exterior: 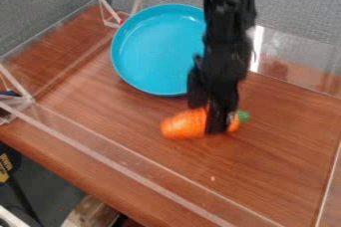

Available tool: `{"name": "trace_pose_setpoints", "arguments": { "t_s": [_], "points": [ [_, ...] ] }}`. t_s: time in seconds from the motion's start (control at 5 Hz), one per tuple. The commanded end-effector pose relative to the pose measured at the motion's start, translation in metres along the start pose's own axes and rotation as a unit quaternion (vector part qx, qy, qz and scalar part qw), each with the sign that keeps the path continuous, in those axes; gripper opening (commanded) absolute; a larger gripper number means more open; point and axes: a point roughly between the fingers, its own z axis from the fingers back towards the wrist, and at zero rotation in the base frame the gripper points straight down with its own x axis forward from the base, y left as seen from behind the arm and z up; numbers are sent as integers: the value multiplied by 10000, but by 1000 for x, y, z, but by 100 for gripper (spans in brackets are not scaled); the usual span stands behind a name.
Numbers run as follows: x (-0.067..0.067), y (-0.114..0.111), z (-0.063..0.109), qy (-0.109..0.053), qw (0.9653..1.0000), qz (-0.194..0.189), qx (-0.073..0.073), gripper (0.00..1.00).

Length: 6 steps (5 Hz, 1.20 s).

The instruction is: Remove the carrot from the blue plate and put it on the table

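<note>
the carrot (194,124) lies on its side on the table (94,92), just in front of the blue plate (150,44) and clear of its rim, not on the plate. the gripper (213,119) stands directly over the carrot, reaching down from above so that its dark fingers (220,112) cross the right half of the toy, close to the green end. the orange body sticks out to the left of the fingers and a small bit of green shows to their right, so the fingers sit on or around the carrot rather than beside it.

the picture is motion-blurred here, and the two fingers merge into one dark shape. they look drawn close together, straddling the carrot's width, but i cannot tell whether they are actually pinching it or only hovering against it. the fingertips reach down to about the level of the carrot's top and sides.

the carrot looks small and bright orange, rounded and tapering to the left, with a green stub at its right end. its middle is hidden behind the fingers. the blue plate is a round turquoise dish with a raised rim, and nothing lies in it. the table is glossy reddish-brown wood grain, bordered by clear walls (54,32).
</note>
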Motion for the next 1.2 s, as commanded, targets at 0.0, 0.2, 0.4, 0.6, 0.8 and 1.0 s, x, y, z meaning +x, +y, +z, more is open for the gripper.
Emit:
{"name": "trace_pose_setpoints", "arguments": {
  "t_s": [0.0,0.2,0.4,0.6,0.8,1.0],
  "points": [
    [7,8,11,-190,9995,-237,36,100],
    [7,12,13,-180,9995,-250,1,0],
    [8,18,13,-175,9995,-262,-29,0],
    [9,24,15,-159,9994,-291,-71,0],
    [10,28,17,-142,9993,-309,-134,0],
    [11,32,18,-113,9991,-342,-220,100]
  ]
}}
